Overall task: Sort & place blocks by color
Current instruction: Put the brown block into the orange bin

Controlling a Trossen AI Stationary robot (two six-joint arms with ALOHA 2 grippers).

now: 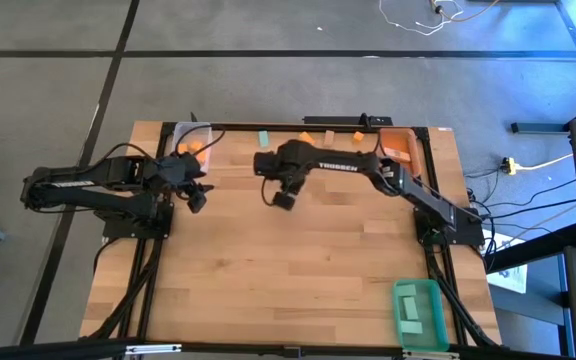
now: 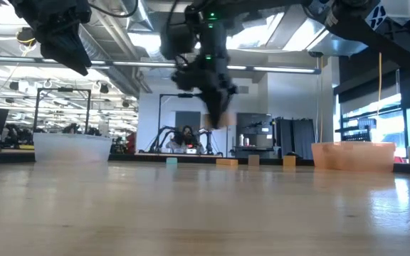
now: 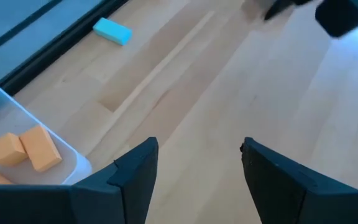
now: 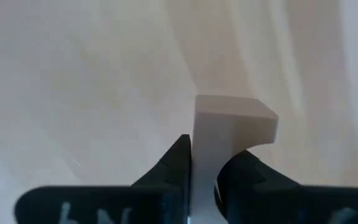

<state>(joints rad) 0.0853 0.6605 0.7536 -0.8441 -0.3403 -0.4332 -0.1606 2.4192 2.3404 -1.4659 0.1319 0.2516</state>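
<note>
- Right gripper (image 4: 204, 171) clamped on a pale wood block (image 4: 229, 124), held above the table's (image 1: 288, 270) far middle.
- Left gripper (image 3: 194, 165) hangs jaws apart beside the clear bin (image 3: 5, 112), far left.
- Orange blocks (image 3: 27, 149) lie in that bin; a teal block (image 3: 112, 31) lies near the far edge.

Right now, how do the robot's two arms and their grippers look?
Both arms are black, built of jointed segments. The right arm carries pale lettering along its link, and black cables trail from its base. The left gripper has two flat, dark, angular fingers. The right gripper has dark fingers with rounded inner edges and pale markings on its body.
</note>
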